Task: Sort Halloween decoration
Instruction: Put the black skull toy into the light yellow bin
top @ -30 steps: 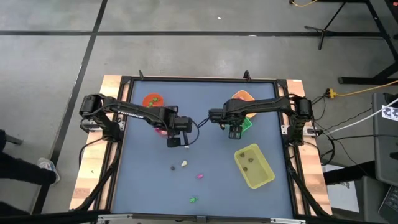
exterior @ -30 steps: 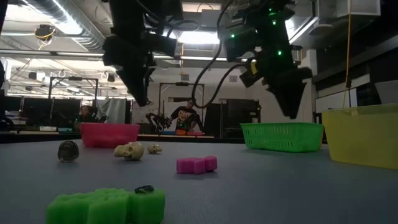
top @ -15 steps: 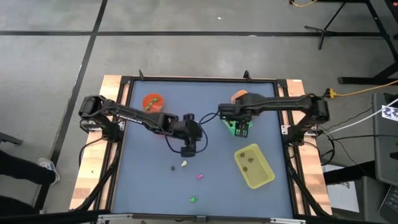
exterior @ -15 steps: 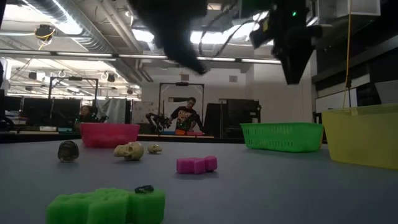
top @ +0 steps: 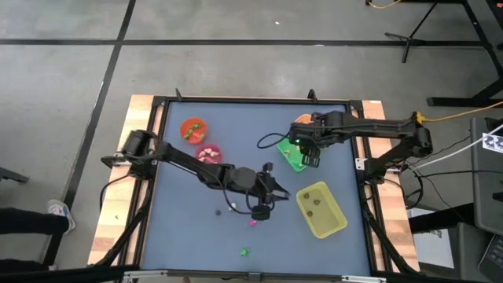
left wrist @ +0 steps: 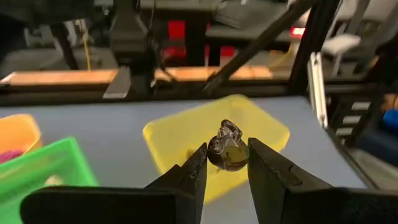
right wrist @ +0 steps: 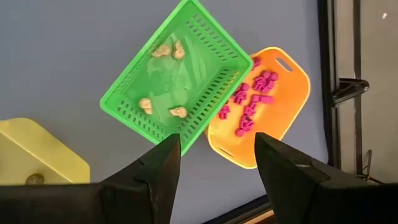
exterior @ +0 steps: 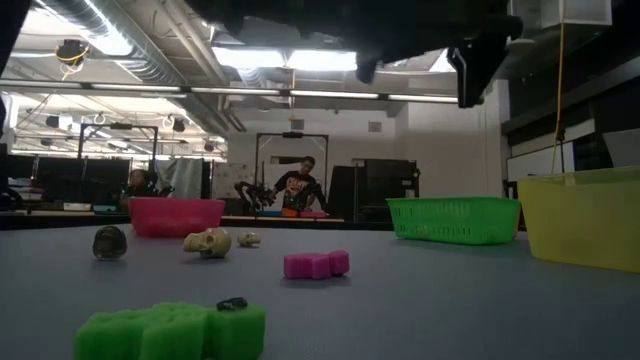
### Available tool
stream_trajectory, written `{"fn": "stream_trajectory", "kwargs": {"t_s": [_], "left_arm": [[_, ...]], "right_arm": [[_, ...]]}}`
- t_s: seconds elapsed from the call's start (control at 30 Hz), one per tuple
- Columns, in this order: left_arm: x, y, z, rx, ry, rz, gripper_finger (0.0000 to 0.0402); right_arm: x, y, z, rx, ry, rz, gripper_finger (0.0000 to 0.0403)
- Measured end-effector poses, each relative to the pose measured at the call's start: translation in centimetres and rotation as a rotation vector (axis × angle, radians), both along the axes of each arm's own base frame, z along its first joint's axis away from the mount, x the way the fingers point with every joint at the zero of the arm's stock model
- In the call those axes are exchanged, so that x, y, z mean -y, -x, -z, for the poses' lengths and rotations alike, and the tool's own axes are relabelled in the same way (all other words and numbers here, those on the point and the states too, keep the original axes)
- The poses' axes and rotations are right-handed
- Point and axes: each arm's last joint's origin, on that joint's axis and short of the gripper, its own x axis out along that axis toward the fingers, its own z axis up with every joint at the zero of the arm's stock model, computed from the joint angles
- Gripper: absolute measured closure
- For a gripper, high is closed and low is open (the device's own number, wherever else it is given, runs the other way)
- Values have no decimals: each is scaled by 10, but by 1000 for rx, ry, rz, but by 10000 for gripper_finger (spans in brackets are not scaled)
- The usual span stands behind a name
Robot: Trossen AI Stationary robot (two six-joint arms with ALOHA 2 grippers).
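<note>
**Dark skull trinket clamped in the left gripper near the yellow tray**

Grey-blue tabletop (top: 181,228) carries three trays and two cups. The left gripper (left wrist: 226,163) is closed on a dark skull trinket (left wrist: 227,147), pinched between its two fingertips and lifted clear of the surface; in the left wrist view the yellow tray (left wrist: 264,134) lies just beyond it. From above, the left gripper (top: 263,206) reaches across the middle of the tabletop, near the yellow tray (top: 321,209).

The right gripper (right wrist: 214,146) hangs with its fingers apart and nothing between them, above the green tray (right wrist: 134,102), which holds four cream-white skulls (right wrist: 163,50). The orange tray (right wrist: 283,99), touching the green one, holds a heap of pink trinkets (right wrist: 249,102). In the high view the right gripper (top: 308,151) sits over the green tray (top: 294,157).

One dark trinket (right wrist: 34,179) shows in the yellow tray in the right wrist view.

Loose on the tabletop in the low view: a green spongy trinket (exterior: 170,330) nearest the camera with a small dark trinket (exterior: 231,304) on it, a pink trinket (exterior: 315,264) farther back, a cream-white skull (exterior: 208,241) with a smaller cream piece (exterior: 248,239) beside it, and a dark skull (exterior: 110,242). The pink cup (exterior: 175,215) stands behind them. From above, the orange cup (top: 192,128) holds green pieces and the pink cup (top: 208,153) pink ones.

No writing or label can be read anywhere.
</note>
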Motion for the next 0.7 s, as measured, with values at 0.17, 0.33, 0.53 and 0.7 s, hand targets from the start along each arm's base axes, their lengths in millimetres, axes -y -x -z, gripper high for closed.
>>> {"fn": "stream_trajectory", "kwargs": {"t_s": [0.17, 0.33, 0.53, 0.7], "left_arm": [[4, -17, 24, 147, 36, 4, 322], [6, -26, 48, 238, 57, -5, 322], [11, -51, 64, 251, 59, -12, 322], [13, -67, 80, 232, 54, -19, 322]], "right_arm": [[0, 0, -1, 8, 6, 1, 198], [0, -3, -1, 40, 8, 0, 198], [1, -5, -2, 61, 9, 0, 198], [1, -5, -1, 61, 9, 2, 198]]}}
